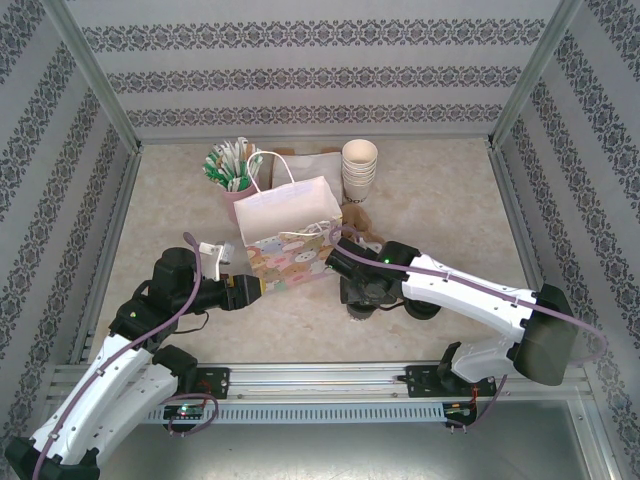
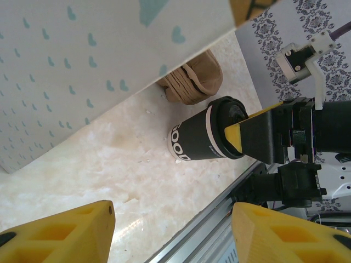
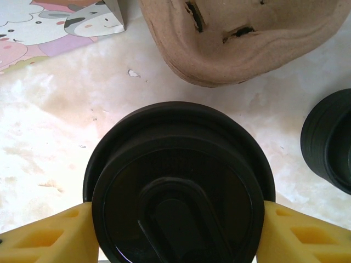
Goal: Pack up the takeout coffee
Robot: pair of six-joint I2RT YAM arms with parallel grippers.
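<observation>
In the overhead view a paper gift bag (image 1: 287, 255) stands upright at the centre of the marbled cream table (image 1: 450, 210). Its mouth is open on plain white inner walls, and its outer face is printed with pastel cartoon animals. At upper left of it a pink holder (image 1: 234, 200) is packed with green-and-white packets (image 1: 228, 165) that fan out of its top. At upper right a stack of lidless cream paper cups (image 1: 359, 168) is nested one inside another. The takeout coffee (image 3: 175, 186) stands on the table just right of the bag's lower corner, outside it, under the right arm's wrist. It has a glossy round black plastic lid with a raised oval sip tab, and a dark matte body with white lettering. The right gripper (image 3: 175, 233) comes down over it. One yellow finger (image 3: 49, 233) sits at each side of the lid's rim, close against it, but I cannot tell whether they press on it. Just beyond the cup lies a moulded brown pulp cup carrier (image 3: 241, 38), rough, fibrous and rounded, with torn slits. A dark ribbed round object (image 3: 329, 142) shows at the right edge of the right wrist view. The left gripper (image 2: 170, 235) is raised beside the bag's heart-dotted side, its blocky yellow fingers (image 2: 71, 230) spread apart with just bare tabletop between them.
</observation>
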